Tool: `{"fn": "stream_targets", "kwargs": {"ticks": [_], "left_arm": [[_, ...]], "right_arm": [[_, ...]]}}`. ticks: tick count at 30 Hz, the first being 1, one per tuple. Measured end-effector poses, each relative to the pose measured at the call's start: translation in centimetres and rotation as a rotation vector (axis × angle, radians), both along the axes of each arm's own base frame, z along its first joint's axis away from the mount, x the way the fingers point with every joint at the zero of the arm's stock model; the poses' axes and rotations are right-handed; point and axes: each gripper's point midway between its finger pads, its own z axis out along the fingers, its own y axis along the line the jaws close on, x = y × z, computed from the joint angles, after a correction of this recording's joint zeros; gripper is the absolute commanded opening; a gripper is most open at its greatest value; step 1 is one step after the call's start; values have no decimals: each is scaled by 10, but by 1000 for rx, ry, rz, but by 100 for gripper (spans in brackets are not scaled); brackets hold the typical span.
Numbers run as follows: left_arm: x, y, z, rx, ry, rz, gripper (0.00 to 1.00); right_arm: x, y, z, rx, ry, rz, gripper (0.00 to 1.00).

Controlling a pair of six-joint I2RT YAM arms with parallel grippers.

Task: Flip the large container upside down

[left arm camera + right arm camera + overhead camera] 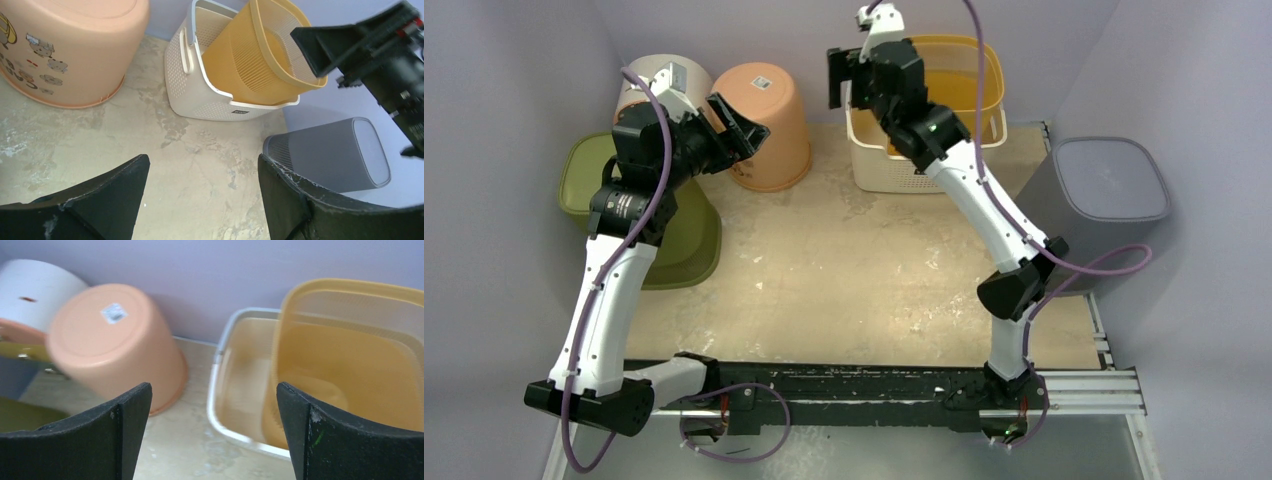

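Note:
The large container, a white perforated basket (pixel 874 170) (pixel 200 95), stands upright against the back wall, its rim (pixel 220 405) in the right wrist view. A yellow mesh basket (pixel 969 75) (pixel 250 60) (pixel 360 365) leans tilted inside it. My right gripper (pixel 844 80) (pixel 212 390) hovers open above the basket's left rim, with nothing between its fingers. My left gripper (pixel 742 125) (pixel 202 162) is open too, raised over the table beside the peach bucket and holding nothing.
A peach bucket (pixel 769 120) (pixel 65 50) (pixel 110 340) sits upside down at the back left, with a white bucket (pixel 649 80) to its left. A green tub (pixel 689 245) lies under my left arm. A grey bin (pixel 1109 185) (pixel 330 155) stands inverted at the right.

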Motion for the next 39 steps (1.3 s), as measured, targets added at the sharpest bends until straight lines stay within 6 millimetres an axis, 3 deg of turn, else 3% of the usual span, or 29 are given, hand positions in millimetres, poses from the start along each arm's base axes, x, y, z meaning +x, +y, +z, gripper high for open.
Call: {"fn": "stream_targets", "kwargs": {"ticks": [2,6,8,12,23,29,35,39], "left_arm": [[0,0,-3,1,7,-1,77],[1,0,-10,4,22,-1,77],[1,0,-13,6,29,0,77],[2,0,-18,9,40,-1,77],[7,-2,-28,15,63,-1,77],[8,-2,-36,19,82,0,77],[7,-1,-36,19,80,0,77],[5,0,-34,18,74,3,77]], "right_arm": [[18,-22,-13,-21,36,-39,93],[47,-56,-64,-74,159,-76,93],[56,-63,-89,-93,216,-71,92],[60,-59,-114,-113,274,-30,92],[63,-60,-121,-139,279,10,61],[63,-60,-125,-175,278,34,10],[69,-64,-121,-212,246,23,0],[70,-69,-117,-225,237,13,0]]}}
